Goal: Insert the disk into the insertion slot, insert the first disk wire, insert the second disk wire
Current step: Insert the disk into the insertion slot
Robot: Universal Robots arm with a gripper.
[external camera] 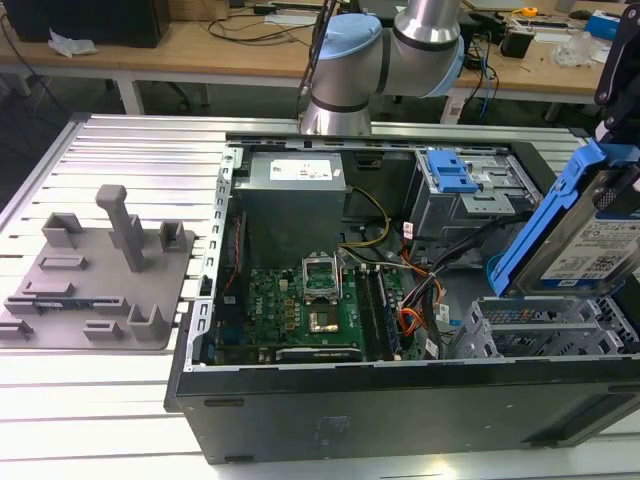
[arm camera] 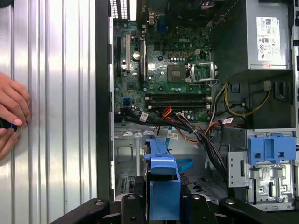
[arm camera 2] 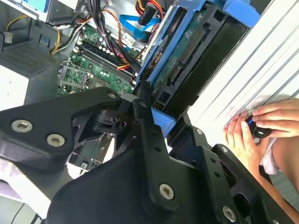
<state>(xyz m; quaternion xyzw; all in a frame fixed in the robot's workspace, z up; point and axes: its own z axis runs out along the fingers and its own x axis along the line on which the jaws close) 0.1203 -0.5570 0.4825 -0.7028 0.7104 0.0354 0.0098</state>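
The black gripper [arm camera: 163, 198] is closed tight on the disk [external camera: 598, 245], with a finger on each side of its blue frame. In the exterior view the disk hangs tilted just above the slot [external camera: 540, 335] and is not yet in it. The blue wire [arm camera: 185, 164] loops near the slot. The green board [external camera: 300, 310] lies farther from the slot. A person's hand [arm camera: 11, 109] rests on the ribbed table [arm camera: 56, 93], well apart from the slot.
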